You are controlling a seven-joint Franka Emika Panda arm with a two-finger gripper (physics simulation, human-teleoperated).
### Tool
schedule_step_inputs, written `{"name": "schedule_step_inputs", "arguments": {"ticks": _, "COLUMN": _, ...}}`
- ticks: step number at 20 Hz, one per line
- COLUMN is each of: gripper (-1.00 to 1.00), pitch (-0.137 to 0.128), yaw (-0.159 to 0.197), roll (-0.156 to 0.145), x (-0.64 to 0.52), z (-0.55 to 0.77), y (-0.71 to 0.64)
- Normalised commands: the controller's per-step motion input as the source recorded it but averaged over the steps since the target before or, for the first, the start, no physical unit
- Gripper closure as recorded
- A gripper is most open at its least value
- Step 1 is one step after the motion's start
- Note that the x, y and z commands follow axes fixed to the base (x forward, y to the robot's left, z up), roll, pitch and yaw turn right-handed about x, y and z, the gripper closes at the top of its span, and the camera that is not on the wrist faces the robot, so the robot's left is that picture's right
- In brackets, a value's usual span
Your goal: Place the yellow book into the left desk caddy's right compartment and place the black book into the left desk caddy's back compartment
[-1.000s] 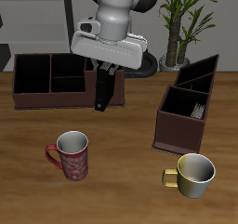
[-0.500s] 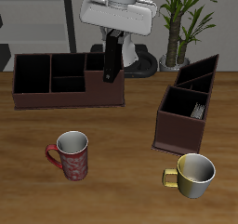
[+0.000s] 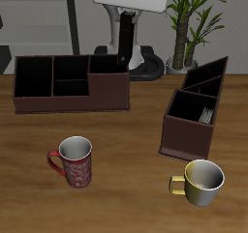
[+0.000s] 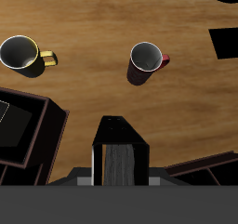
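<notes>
My gripper [image 3: 124, 30] is shut on the black book [image 3: 124, 53], which hangs upright in the air above the back of the long caddy. In the wrist view the black book [image 4: 119, 151] shows its pale page edges between the jaws. The left desk caddy [image 3: 186, 132] stands end-on, apart from the gripper and nearer the table's front edge. Pale page edges of the yellow book [image 3: 205, 114] show inside its squarish right compartment. Its slanted back compartment [image 3: 205, 74] is dark inside.
The long reddish-brown caddy [image 3: 68, 100] lies broadside under the held book. A red patterned mug [image 3: 76, 161] and a yellow mug [image 3: 201, 182] stand near the table's front edge. A potted plant [image 3: 194, 19] is at the back.
The gripper has risen with the black book, from low in front of the long caddy to high above its back edge.
</notes>
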Motion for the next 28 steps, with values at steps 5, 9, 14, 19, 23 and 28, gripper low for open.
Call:
{"name": "schedule_step_inputs", "arguments": {"ticks": 5, "gripper": 1.0, "pitch": 0.004, "yaw": 0.019, "roll": 0.024, "x": -0.28, "z": 0.22, "y": 0.21}}
{"name": "schedule_step_inputs", "arguments": {"ticks": 9, "gripper": 1.0, "pitch": 0.019, "yaw": -0.033, "roll": -0.014, "x": -0.14, "z": 0.13, "y": 0.14}}
{"name": "schedule_step_inputs", "arguments": {"ticks": 14, "gripper": 1.0, "pitch": 0.034, "yaw": -0.05, "roll": 0.016, "x": -0.12, "z": 0.02, "y": 0.24}}
{"name": "schedule_step_inputs", "arguments": {"ticks": 19, "gripper": 1.0, "pitch": 0.022, "yaw": -0.099, "roll": 0.023, "x": -0.17, "z": 0.07, "y": 0.31}}
{"name": "schedule_step_inputs", "arguments": {"ticks": 23, "gripper": 1.0, "pitch": 0.052, "yaw": -0.065, "roll": -0.022, "x": -0.07, "z": -0.01, "y": 0.43}}
{"name": "schedule_step_inputs", "arguments": {"ticks": 28, "gripper": 1.0, "pitch": 0.063, "yaw": -0.022, "roll": -0.018, "x": -0.13, "z": -0.19, "y": 0.46}}
